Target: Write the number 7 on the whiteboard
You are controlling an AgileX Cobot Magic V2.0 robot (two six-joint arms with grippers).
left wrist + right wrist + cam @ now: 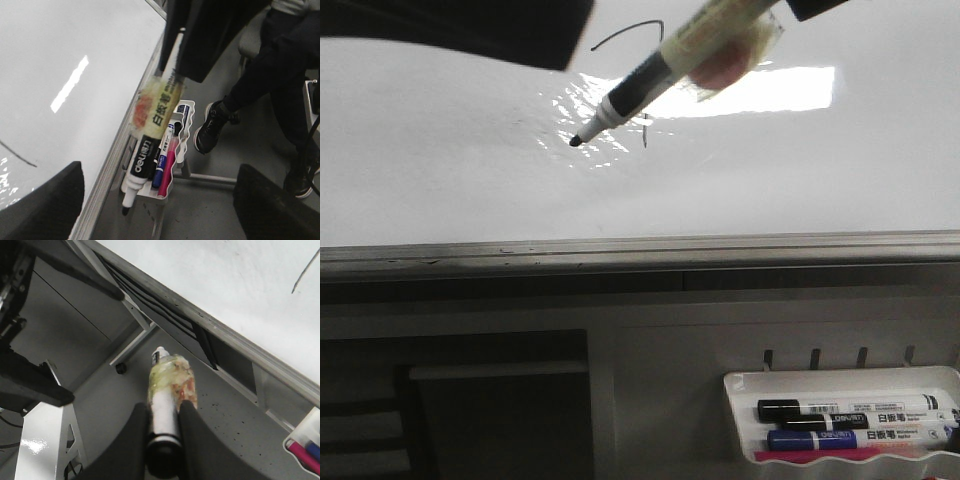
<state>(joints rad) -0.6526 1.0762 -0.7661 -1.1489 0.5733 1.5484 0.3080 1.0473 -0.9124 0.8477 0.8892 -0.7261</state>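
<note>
Clearly clamped on marker between right jaws, tip angled out beyond them toward left gripper; left jaws spread, empty.

right gripper: two broad matte black plastic fingers, rounded, smooth. left gripper fingers same matte black, chunky, blurred. dark arm body, no markings visible.
</note>
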